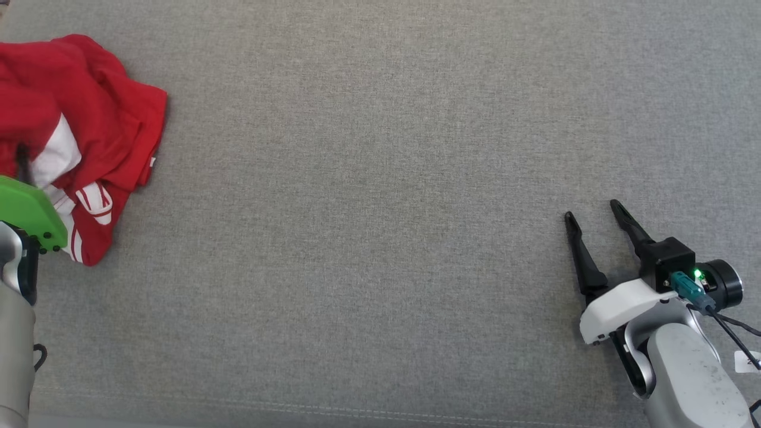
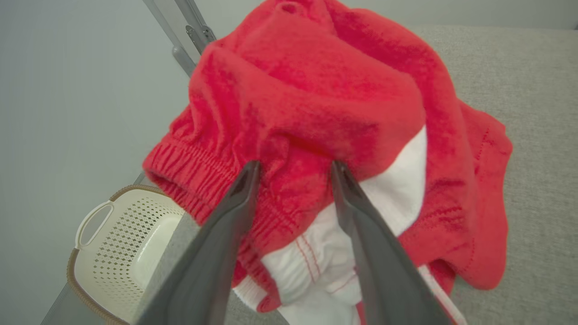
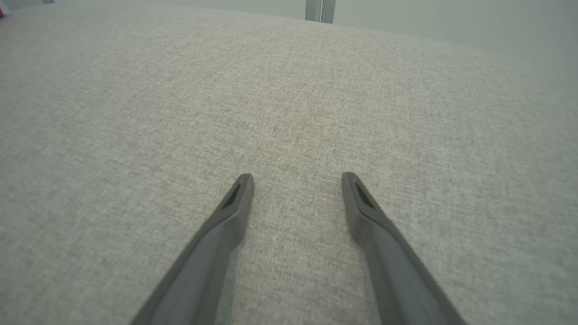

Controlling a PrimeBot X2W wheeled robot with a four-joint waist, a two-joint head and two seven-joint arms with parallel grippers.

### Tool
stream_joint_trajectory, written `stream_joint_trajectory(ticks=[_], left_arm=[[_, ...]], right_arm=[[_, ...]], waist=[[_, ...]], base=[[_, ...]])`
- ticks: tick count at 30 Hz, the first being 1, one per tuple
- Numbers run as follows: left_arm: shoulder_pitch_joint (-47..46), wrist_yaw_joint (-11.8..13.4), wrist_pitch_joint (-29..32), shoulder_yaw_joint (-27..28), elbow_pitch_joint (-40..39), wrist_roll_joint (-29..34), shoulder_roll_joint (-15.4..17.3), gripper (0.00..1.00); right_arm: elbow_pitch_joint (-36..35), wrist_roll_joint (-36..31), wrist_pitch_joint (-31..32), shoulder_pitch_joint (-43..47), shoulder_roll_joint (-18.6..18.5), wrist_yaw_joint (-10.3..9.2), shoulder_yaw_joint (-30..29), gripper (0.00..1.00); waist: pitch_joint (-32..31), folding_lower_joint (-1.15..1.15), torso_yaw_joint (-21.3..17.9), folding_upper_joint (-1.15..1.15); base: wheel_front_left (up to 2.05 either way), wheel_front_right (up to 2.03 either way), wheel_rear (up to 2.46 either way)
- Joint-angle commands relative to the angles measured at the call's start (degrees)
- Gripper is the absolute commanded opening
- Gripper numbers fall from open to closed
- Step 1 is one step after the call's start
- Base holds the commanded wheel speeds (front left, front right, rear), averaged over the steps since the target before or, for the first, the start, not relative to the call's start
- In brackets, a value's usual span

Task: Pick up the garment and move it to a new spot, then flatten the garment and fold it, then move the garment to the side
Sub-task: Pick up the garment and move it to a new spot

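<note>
Our left tool [image 2: 294,167] stands with its two fingers apart, straddling a raised ridge of the garment [image 1: 101,119]. The tips press into the red cloth, and we judge they are set there to pinch that ridge, though as far as we can see nothing is clamped yet. We think this bunched fold is chosen because it stands proud of the surface [image 1: 380,208] and gives the fingers something to close on.

The garment lies crumpled at the left edge of the surface, toward the far left corner. Its ribbed waistband [image 2: 180,167] reaches that edge, above a pale perforated basket [image 2: 122,234] that sits lower, beside the surface.

Our right tool [image 1: 591,211] hangs spread wide over bare cloth near the near right corner, well apart from the garment, probably kept clear until flattening begins.

White panels [image 2: 397,176] and a white striped mark [image 1: 95,202] show on the red, but we can read no brand or lettering.
</note>
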Motion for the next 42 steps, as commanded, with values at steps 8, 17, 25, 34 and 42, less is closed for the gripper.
stream_joint_trajectory(ticks=[8,17,25,34,42], left_arm=[[-2.26,-0.74,-3.58,-1.98,0.87,1.06,0.38,0.00],[-7.44,-2.74,-6.53,-7.63,-8.13,3.30,-1.20,0.00],[-10.00,-3.06,-3.08,-21.47,-21.47,-3.75,-5.43,0.00],[-7.99,-3.01,-1.73,-31.29,-31.36,-16.11,-10.89,0.00],[2.11,-2.27,-5.46,-32.82,-22.44,-20.27,-14.47,0.00]], right_arm=[[0.48,0.69,-0.15,0.79,0.95,-0.10,-0.02,1.00],[1.45,1.92,-0.16,3.62,3.58,-0.10,-0.52,1.00],[1.85,2.78,-0.16,5.89,5.62,-0.10,-0.39,1.00],[2.70,3.63,-0.15,7.68,6.39,-0.09,-0.25,1.00],[2.62,4.39,-0.15,8.77,6.60,-0.09,-1.48,1.00]], waist=[[-3.54,0.00,0.39,0.00],[-9.62,0.00,0.39,0.00],[-13.59,0.00,-2.62,0.00],[-16.16,0.00,-10.38,0.00],[-15.01,0.00,-15.88,0.00]], base=[[0.00,0.00,0.00],[0.00,0.00,0.00],[0.00,0.00,0.00],[0.00,0.00,0.00],[0.00,0.00,0.00]])
